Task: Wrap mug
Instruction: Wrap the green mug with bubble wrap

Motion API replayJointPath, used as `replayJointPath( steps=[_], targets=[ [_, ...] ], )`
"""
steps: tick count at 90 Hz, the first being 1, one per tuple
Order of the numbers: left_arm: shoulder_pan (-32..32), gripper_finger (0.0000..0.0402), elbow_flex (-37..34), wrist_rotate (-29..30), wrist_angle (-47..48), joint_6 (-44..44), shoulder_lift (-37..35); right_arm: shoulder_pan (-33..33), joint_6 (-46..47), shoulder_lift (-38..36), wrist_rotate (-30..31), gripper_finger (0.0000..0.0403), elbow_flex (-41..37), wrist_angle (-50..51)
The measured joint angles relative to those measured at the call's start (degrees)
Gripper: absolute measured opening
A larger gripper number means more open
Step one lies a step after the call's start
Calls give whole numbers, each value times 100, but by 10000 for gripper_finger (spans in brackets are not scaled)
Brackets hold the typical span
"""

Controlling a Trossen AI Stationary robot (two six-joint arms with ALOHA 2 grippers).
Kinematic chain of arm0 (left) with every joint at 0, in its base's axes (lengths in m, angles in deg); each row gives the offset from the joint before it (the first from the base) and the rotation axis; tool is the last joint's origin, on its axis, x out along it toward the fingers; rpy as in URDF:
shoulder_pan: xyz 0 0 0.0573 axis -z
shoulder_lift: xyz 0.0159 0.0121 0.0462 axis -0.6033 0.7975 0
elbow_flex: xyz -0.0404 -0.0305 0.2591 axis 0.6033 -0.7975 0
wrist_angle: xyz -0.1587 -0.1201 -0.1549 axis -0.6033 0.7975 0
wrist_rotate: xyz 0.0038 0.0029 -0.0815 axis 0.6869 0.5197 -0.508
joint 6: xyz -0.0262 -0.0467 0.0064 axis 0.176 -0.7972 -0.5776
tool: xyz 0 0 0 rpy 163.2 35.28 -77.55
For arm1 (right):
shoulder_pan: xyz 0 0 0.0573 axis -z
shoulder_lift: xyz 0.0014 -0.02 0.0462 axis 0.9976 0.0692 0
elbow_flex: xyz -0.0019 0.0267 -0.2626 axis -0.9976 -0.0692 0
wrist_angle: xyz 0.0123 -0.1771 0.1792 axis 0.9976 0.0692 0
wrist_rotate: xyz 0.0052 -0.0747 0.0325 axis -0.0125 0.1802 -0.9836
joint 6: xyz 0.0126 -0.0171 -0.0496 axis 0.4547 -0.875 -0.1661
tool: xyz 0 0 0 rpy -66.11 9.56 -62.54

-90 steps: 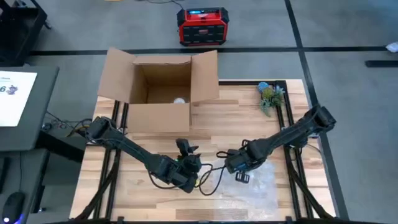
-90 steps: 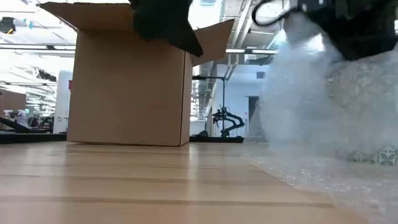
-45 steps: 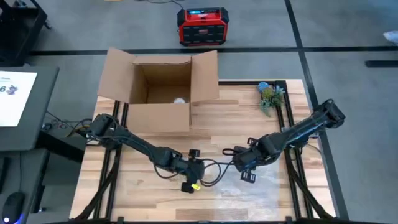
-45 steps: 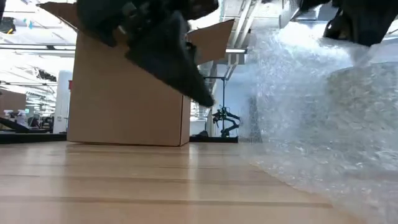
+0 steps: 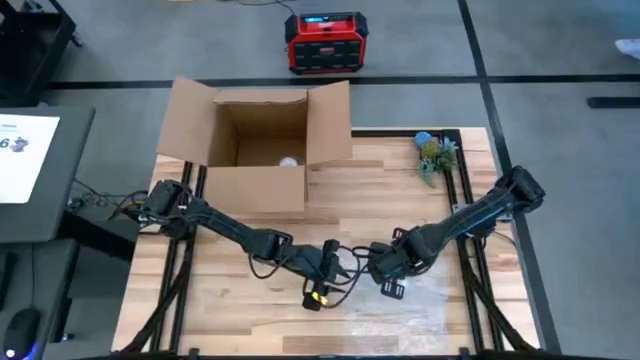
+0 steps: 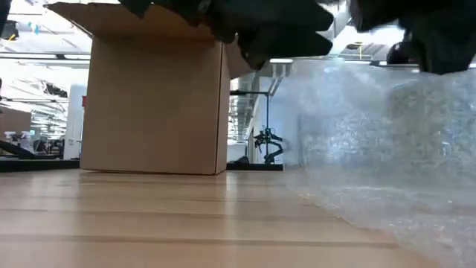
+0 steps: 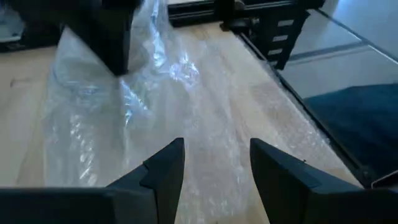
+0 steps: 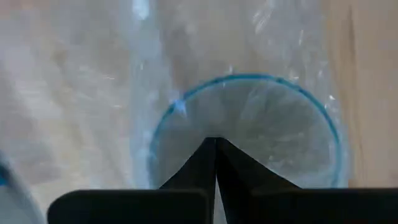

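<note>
Your right gripper is pinching its fingers together on the bubble wrap over the blue-rimmed mug, which is sitting near the table's front right. Your left gripper is hovering beside it, fingers parted, gripping nothing.

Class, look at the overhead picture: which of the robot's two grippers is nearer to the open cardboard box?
Left. The left gripper sits just in front of the cardboard box, toward mid-table. The right gripper is farther off to the right, over the bubble wrap.
</note>
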Motion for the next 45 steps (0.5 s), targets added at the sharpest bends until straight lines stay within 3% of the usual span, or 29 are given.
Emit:
replayJointPath(
  steps=[23,45],
  targets=[
    [95,162,-6,1,161,-206,-87,194,-440,670,-48,0,23,7],
    [77,162,-2,99,76,-378,-96,209,-578,391,-94,0,339,411]
  ],
)
